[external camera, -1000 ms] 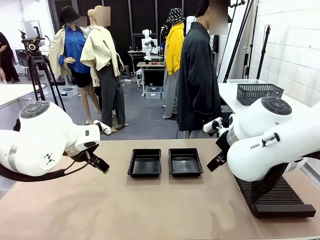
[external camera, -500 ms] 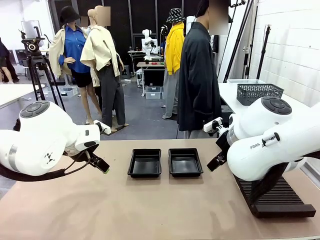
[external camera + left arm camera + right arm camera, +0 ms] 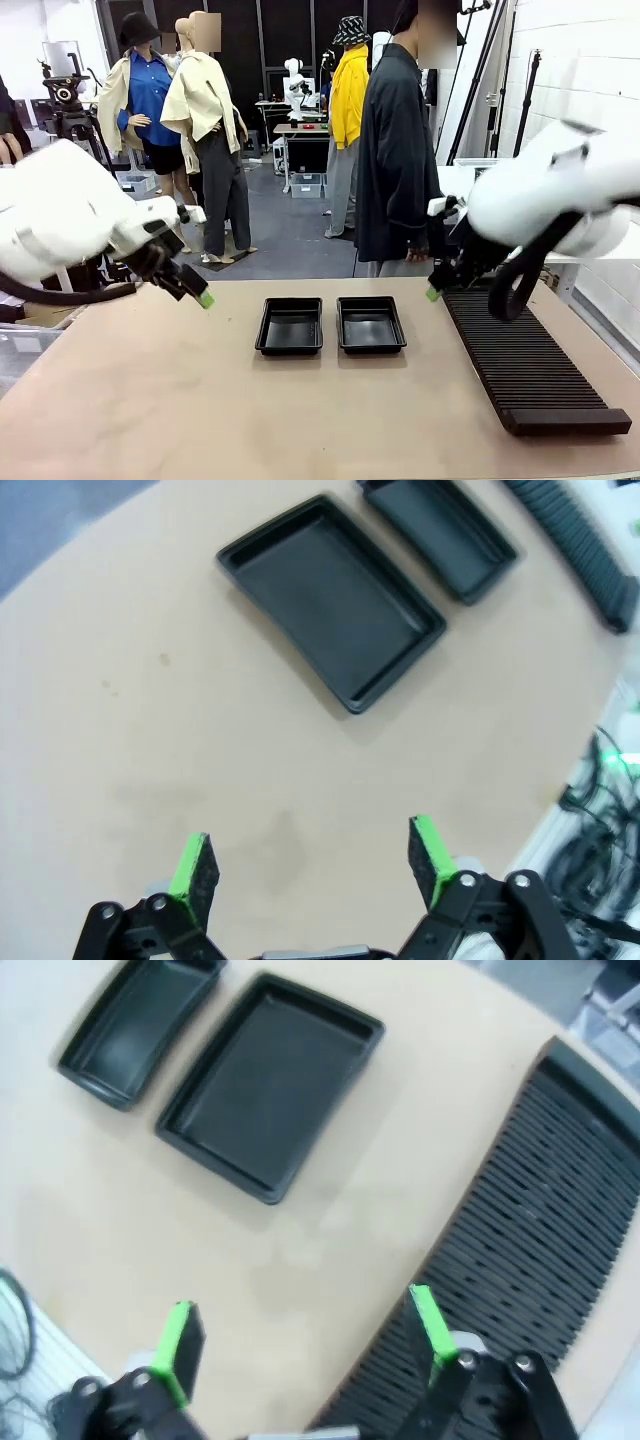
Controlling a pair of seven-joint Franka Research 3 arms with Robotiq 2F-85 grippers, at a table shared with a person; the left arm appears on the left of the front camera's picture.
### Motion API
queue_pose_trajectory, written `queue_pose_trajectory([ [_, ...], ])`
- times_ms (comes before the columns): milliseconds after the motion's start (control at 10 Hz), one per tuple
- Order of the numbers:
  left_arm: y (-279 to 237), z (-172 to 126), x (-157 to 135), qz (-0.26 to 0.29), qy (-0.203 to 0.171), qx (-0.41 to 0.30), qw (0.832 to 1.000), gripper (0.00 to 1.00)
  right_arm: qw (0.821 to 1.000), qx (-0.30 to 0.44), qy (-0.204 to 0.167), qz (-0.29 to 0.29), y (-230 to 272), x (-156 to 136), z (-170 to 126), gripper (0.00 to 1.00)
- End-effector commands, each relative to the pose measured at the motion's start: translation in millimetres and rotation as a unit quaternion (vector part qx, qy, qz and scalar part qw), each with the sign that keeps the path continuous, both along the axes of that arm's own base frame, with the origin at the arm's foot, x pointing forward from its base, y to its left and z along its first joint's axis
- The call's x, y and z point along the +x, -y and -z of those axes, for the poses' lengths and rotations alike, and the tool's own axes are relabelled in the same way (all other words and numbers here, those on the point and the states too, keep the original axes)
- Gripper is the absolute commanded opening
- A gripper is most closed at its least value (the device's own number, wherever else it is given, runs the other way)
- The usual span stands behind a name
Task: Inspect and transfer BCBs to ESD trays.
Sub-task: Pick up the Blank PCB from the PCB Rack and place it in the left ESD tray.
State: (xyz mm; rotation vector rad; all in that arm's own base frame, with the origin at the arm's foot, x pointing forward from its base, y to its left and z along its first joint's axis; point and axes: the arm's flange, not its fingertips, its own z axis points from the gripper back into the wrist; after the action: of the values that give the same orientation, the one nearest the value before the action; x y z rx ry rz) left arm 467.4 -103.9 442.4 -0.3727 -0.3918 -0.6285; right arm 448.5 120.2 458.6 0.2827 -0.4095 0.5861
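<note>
Tan tabletop (image 3: 200, 420) lies nearest, with a long ribbed black rack (image 3: 520, 365) along its right side. Mid-table sit the left tray (image 3: 290, 328) and right tray (image 3: 370, 326), side by side and just apart: shallow, glossy black, with flared rims. The left gripper (image 3: 312, 855) hangs left of them, fingers spread wide, holding nothing. The right gripper (image 3: 305, 1330) hangs equally wide near the rack's far end. Beyond stands a person (image 3: 395, 150) in black.

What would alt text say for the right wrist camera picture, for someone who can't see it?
The right gripper, wide open and holding nothing, hangs above a tan table. Two empty black ESD trays lie side by side at the upper left, and a long ribbed black rack runs along the right.
</note>
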Motion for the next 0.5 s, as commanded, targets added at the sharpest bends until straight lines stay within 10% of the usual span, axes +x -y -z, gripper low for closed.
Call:
queue_pose_trajectory([
  [0, -42, -4, 40, 0.029, -0.074, -0.042, 0.996, 1.00, 0.996, 0.071, -0.059, -0.003, 31, 21, -13, 1.00],
  [400, -133, 10, 84, -0.011, -0.188, -0.199, 0.962, 1.00, 0.931, 0.328, -0.158, -0.012, 128, 40, -15, 1.00],
])
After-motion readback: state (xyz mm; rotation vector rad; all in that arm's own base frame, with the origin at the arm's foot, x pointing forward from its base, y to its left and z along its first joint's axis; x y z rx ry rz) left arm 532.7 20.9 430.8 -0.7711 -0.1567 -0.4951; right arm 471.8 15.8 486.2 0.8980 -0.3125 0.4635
